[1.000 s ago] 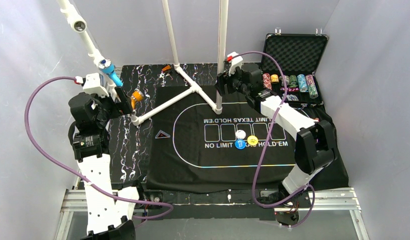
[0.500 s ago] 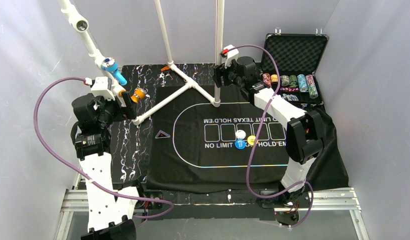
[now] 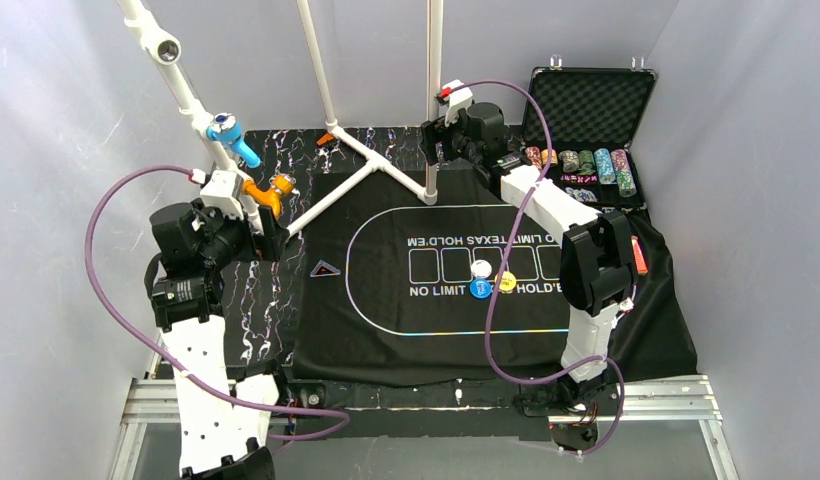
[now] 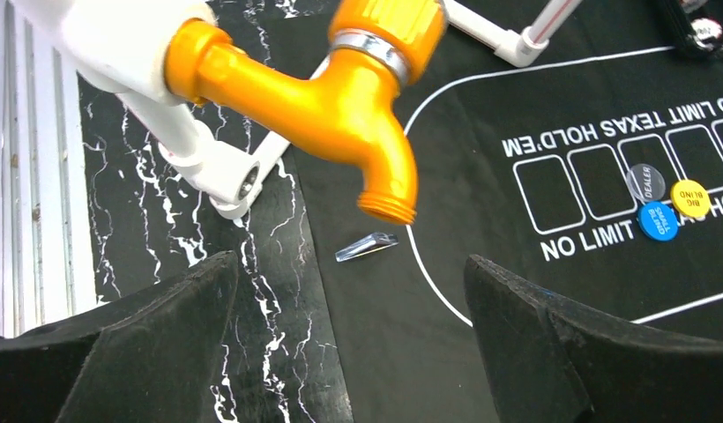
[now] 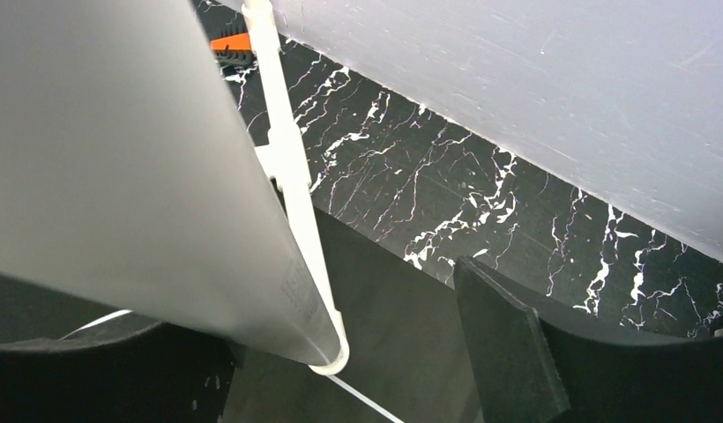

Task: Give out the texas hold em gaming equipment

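White disc [image 3: 481, 267], flat and round with DEALER lettering, lay on the mat [image 3: 386, 320] at the edge of a printed card box. The blue disc [image 3: 479, 288] sat just below it and the yellow disc [image 3: 506, 282] just beside both, all three well apart from either gripper. Striped chips [image 3: 578, 160] filled a row of slots in the open case [image 3: 591, 100], whose lid was lined with dimpled black foam inside a metal rim. The mat was black cloth with white lines and lettering, rumpled along its right side, and it lay on a black table [image 3: 256, 300] veined white like marble. On the mat's left edge rested a small clear wedge [image 4: 367, 246]. Smooth white pipes [image 3: 361, 180] crossed the far part of the table. A glossy orange tap [image 4: 358, 97] with a metal collar and threaded spout hung from one, and a blue tap [image 3: 231, 140] sat higher up. The left gripper [image 4: 347, 264] hung under the orange tap, jaws spread wide and holding nothing. The right gripper [image 5: 340, 308] had its jaws apart around an upright pipe [image 5: 120, 176], one finger [image 5: 508, 344] clear of it.
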You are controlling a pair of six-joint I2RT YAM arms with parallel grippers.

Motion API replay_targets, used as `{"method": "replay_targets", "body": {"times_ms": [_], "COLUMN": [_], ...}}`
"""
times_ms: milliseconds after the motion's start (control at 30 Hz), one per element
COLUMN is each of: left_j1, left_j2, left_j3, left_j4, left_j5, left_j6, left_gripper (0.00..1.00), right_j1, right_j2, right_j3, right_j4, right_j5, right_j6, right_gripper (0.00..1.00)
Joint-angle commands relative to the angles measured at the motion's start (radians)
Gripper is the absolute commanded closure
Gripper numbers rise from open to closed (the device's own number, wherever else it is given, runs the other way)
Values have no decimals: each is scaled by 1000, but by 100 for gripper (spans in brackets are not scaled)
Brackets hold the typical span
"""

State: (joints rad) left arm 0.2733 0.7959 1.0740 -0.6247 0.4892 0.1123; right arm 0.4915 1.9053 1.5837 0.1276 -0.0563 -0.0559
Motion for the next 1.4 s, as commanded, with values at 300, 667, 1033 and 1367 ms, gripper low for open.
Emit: {"method": "replay_targets", "body": {"times_ms": [300, 667, 1033, 1367], "left_j1": [7, 5, -52, -541], "left_j2": [-67, -96, 20, 65], "left_j3": [15, -32, -28, -124], "left_j4": [-324, -528, -706, -583], "left_j5": [189, 136, 149, -111], "left_j6": [256, 456, 694, 476], "left_gripper": [0, 1, 1, 1], "right_j1": [9, 7, 2, -10], "right_j2": [-244, -617, -749, -694], "right_j3": [-63, -307, -449, -525], "right_j4": [-119, -502, -848, -864], "right_j5": [-115, -61, 45, -8], "right_j6": [-58, -174, -254, -302], "right_gripper": [2, 2, 2, 2]}}
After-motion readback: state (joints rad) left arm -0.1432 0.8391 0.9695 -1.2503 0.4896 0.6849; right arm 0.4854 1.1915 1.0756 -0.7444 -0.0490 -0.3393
